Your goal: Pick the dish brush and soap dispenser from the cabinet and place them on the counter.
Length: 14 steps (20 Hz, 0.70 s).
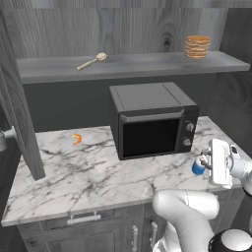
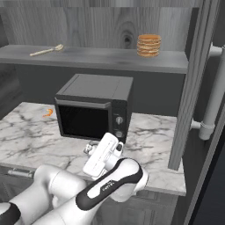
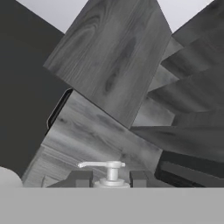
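Your gripper (image 1: 203,163) is clenched on the soap dispenser (image 1: 199,168), a small blue bottle with a white pump top; in the hand view the pump (image 3: 106,168) sits between the two dark fingertips (image 3: 80,178); the bottle hangs low over the right part of the white marble counter (image 1: 88,172), just right of the dark microwave (image 1: 153,118), and you cannot tell whether its base touches the slab.

The dish brush (image 1: 91,61) lies on the grey shelf of the cabinet (image 1: 123,66), well left of a stack of tan discs (image 1: 198,47); a small orange curl (image 1: 77,139) rests on the counter left of the microwave.

Risks, as a judgement: the hand looks tipped sideways, so letting go now could drop the bottle on its side and let it roll toward the counter's front edge; swinging left could knock the microwave; the later reach for the thin brush could nudge it deeper.

No brand, label or readable writing shows anywhere except a small label on the robot arm.
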{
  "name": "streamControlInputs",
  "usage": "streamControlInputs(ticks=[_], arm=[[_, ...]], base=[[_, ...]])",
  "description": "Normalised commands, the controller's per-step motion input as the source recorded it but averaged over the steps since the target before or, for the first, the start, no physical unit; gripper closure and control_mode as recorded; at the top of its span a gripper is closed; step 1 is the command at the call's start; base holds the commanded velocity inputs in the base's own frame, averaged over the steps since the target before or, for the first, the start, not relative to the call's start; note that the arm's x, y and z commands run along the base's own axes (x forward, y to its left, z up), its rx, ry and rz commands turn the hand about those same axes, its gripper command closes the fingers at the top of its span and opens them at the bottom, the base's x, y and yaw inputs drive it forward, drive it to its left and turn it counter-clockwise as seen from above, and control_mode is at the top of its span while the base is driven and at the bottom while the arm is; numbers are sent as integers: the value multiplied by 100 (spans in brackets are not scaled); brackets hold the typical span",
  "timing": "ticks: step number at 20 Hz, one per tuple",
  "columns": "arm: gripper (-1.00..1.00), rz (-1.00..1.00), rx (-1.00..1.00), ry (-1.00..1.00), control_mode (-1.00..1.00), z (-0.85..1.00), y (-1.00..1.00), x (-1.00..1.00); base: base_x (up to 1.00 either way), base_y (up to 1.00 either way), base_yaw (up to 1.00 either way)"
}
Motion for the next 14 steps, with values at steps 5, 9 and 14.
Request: streamControlInputs(ticks=[5, 9, 14], arm=[[100, 0, 2, 4, -100, -23, -8, 26], [100, 0, 2, 2, -100, -27, -8, 28], [100, 0, 3, 0, -100, -30, -9, 27]], base=[[0, 0, 0], [0, 0, 0], [0, 0, 0]])
